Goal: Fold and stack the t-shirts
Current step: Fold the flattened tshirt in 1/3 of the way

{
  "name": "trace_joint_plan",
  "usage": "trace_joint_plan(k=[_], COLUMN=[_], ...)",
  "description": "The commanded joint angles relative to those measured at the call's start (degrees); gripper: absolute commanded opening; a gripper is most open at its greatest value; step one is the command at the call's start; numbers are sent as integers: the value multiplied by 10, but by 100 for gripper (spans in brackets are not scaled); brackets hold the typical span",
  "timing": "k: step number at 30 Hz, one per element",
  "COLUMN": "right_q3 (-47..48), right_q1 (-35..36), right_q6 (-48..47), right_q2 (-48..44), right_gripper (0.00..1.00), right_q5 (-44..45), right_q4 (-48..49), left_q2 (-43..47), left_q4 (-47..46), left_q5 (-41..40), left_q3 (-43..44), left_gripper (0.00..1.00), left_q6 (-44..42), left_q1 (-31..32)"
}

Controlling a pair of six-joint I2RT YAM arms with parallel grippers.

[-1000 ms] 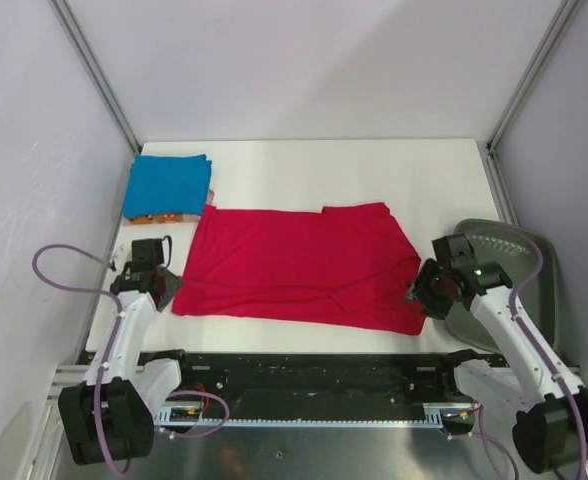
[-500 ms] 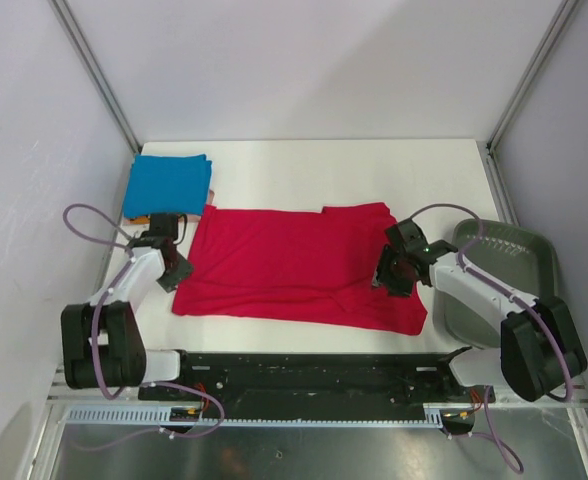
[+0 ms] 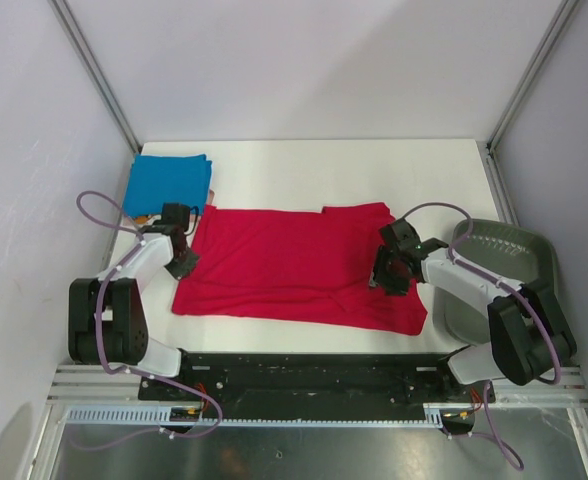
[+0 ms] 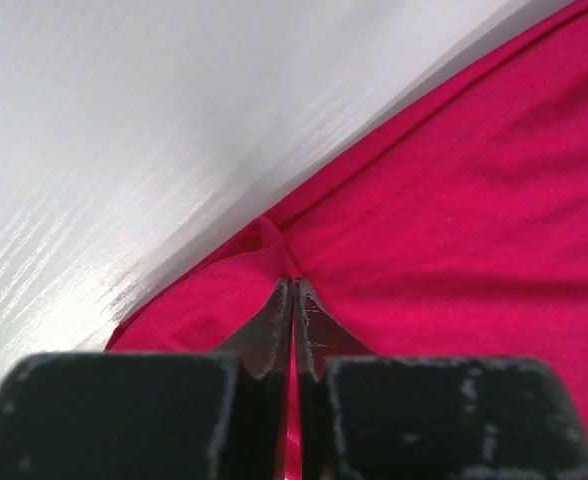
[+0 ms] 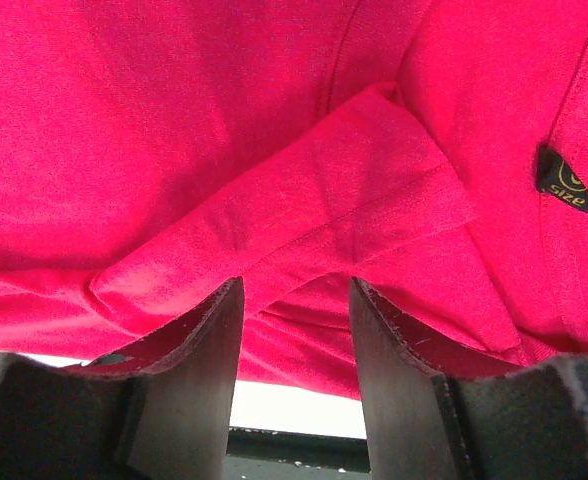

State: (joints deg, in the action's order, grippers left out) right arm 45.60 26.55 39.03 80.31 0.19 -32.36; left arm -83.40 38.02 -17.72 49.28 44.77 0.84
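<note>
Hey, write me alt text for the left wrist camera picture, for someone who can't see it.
The left claw is shut, pinching a small pucker at the edge of the red shirt. The shirt fills the right and lower part of the view, and the white table fills the upper left.

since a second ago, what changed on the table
Both arms moved a little further in over the red t-shirt. The left hand shut on its left edge; the right hand sits open over a fold. The shirt, blue t-shirt and bin stayed put.
</note>
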Motion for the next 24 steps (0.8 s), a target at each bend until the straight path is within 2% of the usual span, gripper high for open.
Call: trace_joint_plan(k=[1, 12, 24], right_q3=[7, -49, -70], right_q1=[5, 5, 5], right_q6=[-10, -5, -3], right_q2=[4, -1, 4], right_gripper=[51, 51, 51], right_q5=[18, 21, 25], right_q4=[17, 36, 45], left_q2=[-6, 21, 43], left_q4=[-7, -6, -11], left_q5=[-27, -36, -28], left_q3=[27, 15, 2], left_gripper=[2, 0, 0], left_q6=[7, 4, -1], left_q1=[2, -6, -32])
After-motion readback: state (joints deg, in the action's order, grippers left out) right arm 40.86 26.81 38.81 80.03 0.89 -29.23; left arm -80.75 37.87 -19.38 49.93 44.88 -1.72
